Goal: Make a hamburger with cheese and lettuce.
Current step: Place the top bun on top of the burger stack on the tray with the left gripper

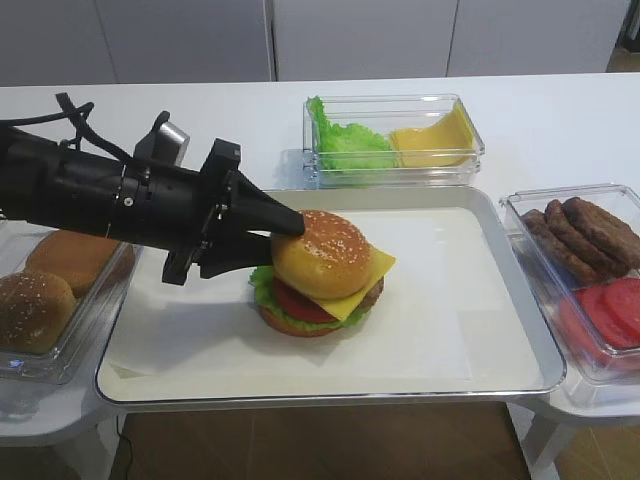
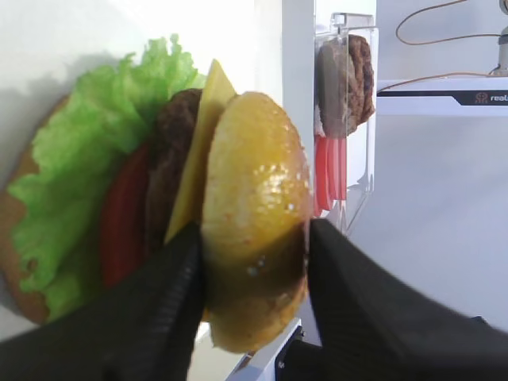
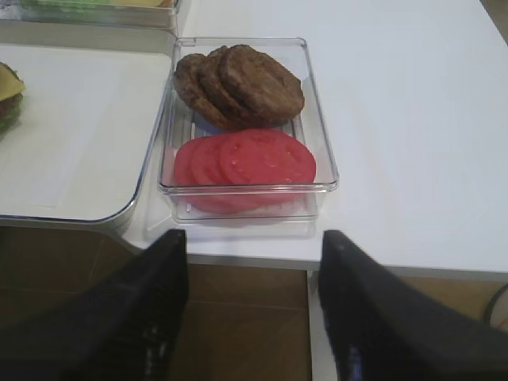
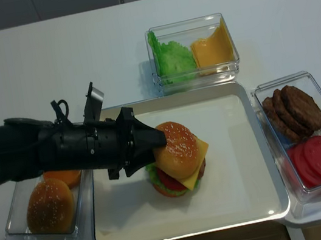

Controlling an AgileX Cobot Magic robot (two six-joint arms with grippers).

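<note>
Hamburger (image 1: 322, 274) stacked on the tray (image 1: 470, 330) at mid-bench: lettuce (image 1: 266, 292), tomato, patty, cheese (image 1: 372, 270), with the sesame top bun (image 1: 322, 254) tilted and clasped between the fingers of the left end effector (image 1: 277, 237). Final capping step, judged nearly complete; next, levelling the bun, then spreading the fingers and withdrawing without toppling the stack. Right end effector (image 3: 254, 309) partly open, holding nothing, beside the patty-and-tomato box (image 3: 321, 143).

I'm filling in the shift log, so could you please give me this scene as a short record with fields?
left pincer: closed on the sesame top bun of the hamburger
right pincer: open, empty, off the table edge
stack: top bun sits tilted; cheese, patty, tomato, lettuce under it
support: white tray
right bin: patties, tomato slices
</note>
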